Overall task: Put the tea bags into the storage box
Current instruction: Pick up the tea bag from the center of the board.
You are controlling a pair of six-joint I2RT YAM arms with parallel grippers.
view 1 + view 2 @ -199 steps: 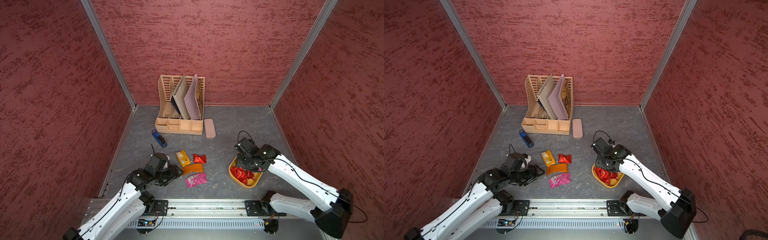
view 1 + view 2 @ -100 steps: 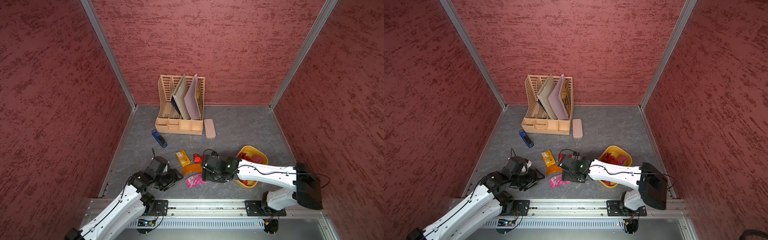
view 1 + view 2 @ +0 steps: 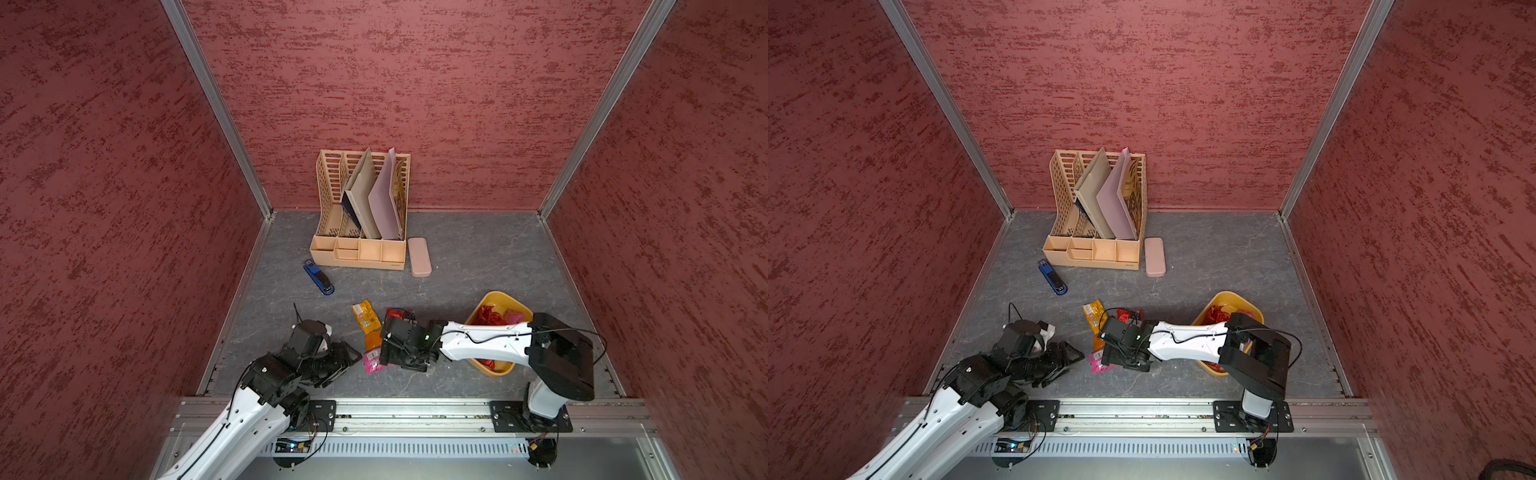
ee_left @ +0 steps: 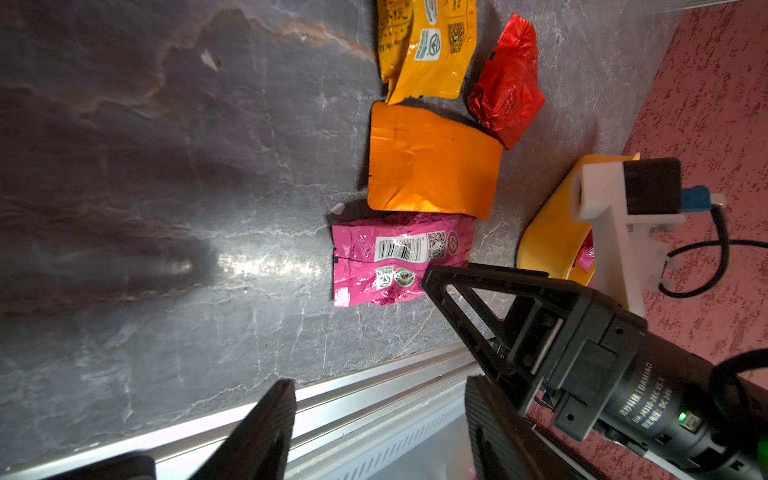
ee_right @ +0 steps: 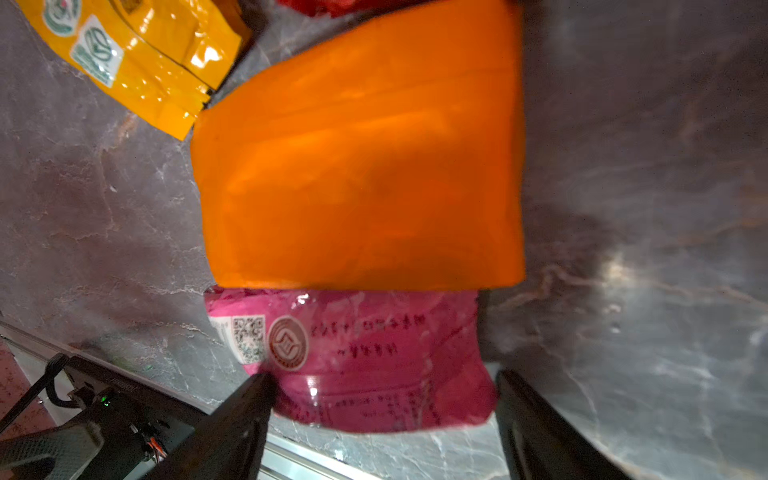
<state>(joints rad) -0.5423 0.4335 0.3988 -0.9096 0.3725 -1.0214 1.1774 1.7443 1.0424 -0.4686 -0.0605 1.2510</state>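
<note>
The right hand (image 5: 384, 376) hovers wide open and empty at lower centre of the frame, jaws straddling 1 pink tea bag (image 5: 365, 332) on the table (image 5: 644, 208), likely to pinch it for the storage box (image 3: 496, 297) at lower right, while the left hand (image 4: 378, 384) is half open, empty.

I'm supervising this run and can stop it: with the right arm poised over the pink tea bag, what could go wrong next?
1. The open right fingers straddle the pink tea bag, but the orange tea bag lies against its edge, so closing might pinch or drag both.
2. The open left fingers sit close by, pointing at the same bag; the arms could bump.
3. The flat foil may slip before reaching the storage box.
</note>
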